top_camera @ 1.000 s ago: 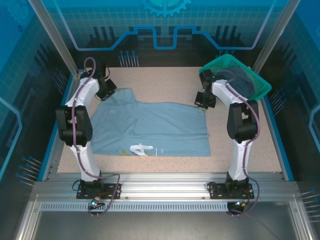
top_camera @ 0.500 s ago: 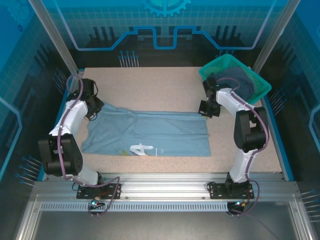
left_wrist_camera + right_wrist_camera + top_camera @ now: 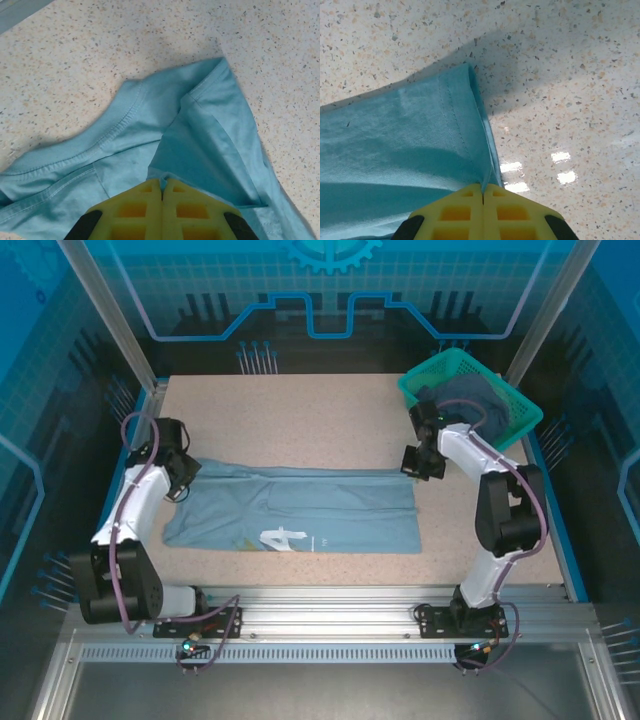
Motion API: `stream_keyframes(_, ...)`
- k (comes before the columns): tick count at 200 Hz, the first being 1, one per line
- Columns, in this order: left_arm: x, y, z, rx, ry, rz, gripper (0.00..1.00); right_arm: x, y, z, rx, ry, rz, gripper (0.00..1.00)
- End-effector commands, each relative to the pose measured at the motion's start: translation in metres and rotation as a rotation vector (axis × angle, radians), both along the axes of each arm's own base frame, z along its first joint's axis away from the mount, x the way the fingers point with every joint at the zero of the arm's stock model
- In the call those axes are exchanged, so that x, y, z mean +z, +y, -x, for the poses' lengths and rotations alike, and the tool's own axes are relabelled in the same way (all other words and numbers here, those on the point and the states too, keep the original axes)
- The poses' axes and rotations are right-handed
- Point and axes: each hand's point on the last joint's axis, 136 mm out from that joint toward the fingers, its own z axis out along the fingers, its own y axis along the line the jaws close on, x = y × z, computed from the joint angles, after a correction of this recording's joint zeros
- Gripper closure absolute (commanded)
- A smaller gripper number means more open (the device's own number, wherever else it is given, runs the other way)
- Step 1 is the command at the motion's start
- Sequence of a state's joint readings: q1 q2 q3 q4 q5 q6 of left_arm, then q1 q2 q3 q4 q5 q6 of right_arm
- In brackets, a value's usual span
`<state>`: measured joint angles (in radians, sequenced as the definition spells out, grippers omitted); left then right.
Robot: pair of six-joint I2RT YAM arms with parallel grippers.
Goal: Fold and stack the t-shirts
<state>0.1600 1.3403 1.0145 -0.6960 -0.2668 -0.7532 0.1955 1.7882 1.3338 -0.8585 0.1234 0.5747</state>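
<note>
A pale blue-grey t-shirt (image 3: pixel 300 510) with white lettering (image 3: pixel 283 539) lies across the middle of the table, its far edge held up. My left gripper (image 3: pixel 180 483) is shut on its far left corner; in the left wrist view the yellow jaws pinch a fold of the cloth (image 3: pixel 190 150) near the collar and sleeve. My right gripper (image 3: pixel 414 469) is shut on the shirt's far right corner, with the hem edge (image 3: pixel 477 125) running into the closed jaws. A darker slate t-shirt (image 3: pixel 480 400) lies bunched in the basket.
A teal-green mesh basket (image 3: pixel 430 370) stands at the back right corner, close behind the right arm. Bare speckled tabletop (image 3: pixel 300 410) stretches behind the shirt. Blue side rails and glass panels border the table.
Both grippers have drawn the shirt's far edge toward the near side. The left arm has swung outward to the left and the raised sleeve part has come nearer, still held up.
</note>
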Motion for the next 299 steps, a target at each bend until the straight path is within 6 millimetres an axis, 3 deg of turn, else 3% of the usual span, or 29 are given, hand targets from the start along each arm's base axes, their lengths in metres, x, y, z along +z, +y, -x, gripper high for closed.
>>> stream_keyframes(1,-0.005,0.006,0.022,0.067,0.029,-0.018,1.0,-0.003,-0.005,0.015,0.006,0.027,0.03,1.0)
stream_keyframes(28,-0.013,0.008,0.043,0.111,0.054,-0.032,1.0,-0.01,-0.009,0.028,-0.006,0.051,0.048,1.0)
stream_keyframes(97,-0.039,0.006,0.075,0.192,0.124,-0.013,1.0,-0.026,-0.01,0.045,-0.008,0.102,0.071,1.0)
stream_keyframes(170,-0.05,0.006,0.091,0.224,0.16,-0.013,1.0,-0.033,-0.015,0.049,-0.011,0.124,0.112,1.0)
stream_keyframes(243,-0.022,0.0,0.09,0.257,0.06,0.007,1.0,-0.031,-0.015,0.048,-0.008,0.122,0.126,1.0)
stream_keyframes(299,-0.027,-0.018,0.105,0.227,0.088,0.01,1.0,-0.041,-0.011,0.05,0.006,0.146,0.122,1.0)
